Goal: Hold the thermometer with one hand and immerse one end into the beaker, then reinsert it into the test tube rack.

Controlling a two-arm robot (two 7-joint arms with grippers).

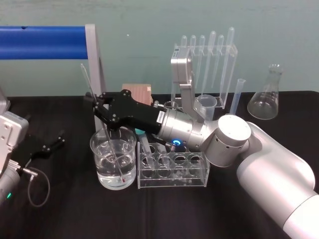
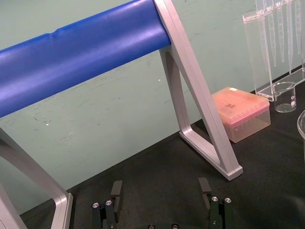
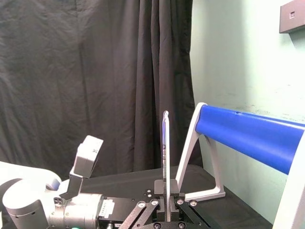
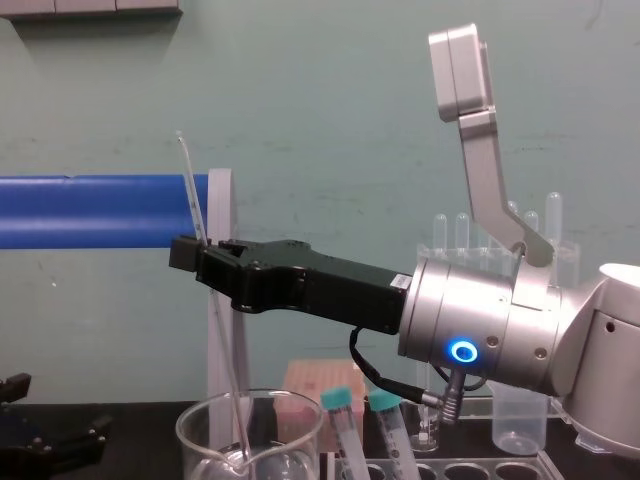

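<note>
The round white right arm (image 1: 271, 167) is wearing a fat silver wrist (image 1: 182, 130) that is glowing with a blue ring (image 4: 462, 351); its long black gripper (image 1: 94, 105) is showing tiny screws (image 3: 138, 204).

No legible text, numbers or brand marks anywhere we look. We spot a small white label (image 1: 160, 117) on the body of the right gripper (image 1: 97, 110), at about 11 o'clock from its blue ring light (image 1: 177, 145), but the print is too small for us to read. The thermometer (image 3: 165, 143) has dark graduation marks, though we can't make out any digits on them.
</note>
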